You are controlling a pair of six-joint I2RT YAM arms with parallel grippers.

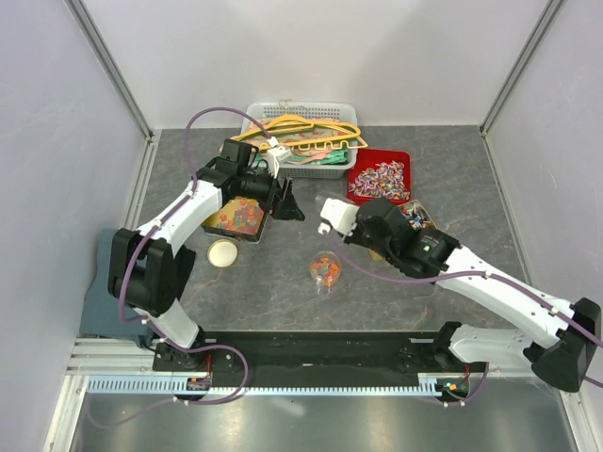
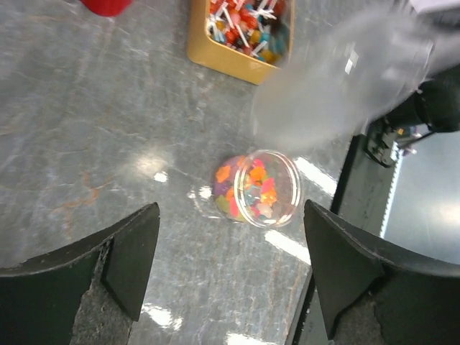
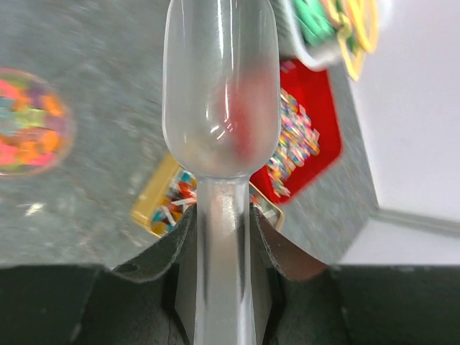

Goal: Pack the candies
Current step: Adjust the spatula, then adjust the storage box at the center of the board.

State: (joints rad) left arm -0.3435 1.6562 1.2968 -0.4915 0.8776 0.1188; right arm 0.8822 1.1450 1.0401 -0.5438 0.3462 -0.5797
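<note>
A clear round jar (image 1: 325, 268) partly filled with orange, yellow and pink gummies stands mid-table; it also shows in the left wrist view (image 2: 257, 188) and at the left of the right wrist view (image 3: 29, 122). My right gripper (image 3: 223, 215) is shut on the handle of a translucent scoop (image 3: 221, 93), held above the table up and right of the jar (image 1: 334, 215). A reddish blur shows through the scoop's bowl; I cannot tell whether it holds candy. My left gripper (image 2: 230, 273) is open and empty, hovering by the yellow gummy tray (image 1: 240, 217).
A red tray (image 1: 380, 179) of wrapped candies and a yellow tray (image 1: 415, 215) of wrapped pieces sit at the right. A cream lid (image 1: 223, 252) lies left of the jar. A basket (image 1: 301, 141) of hangers stands at the back.
</note>
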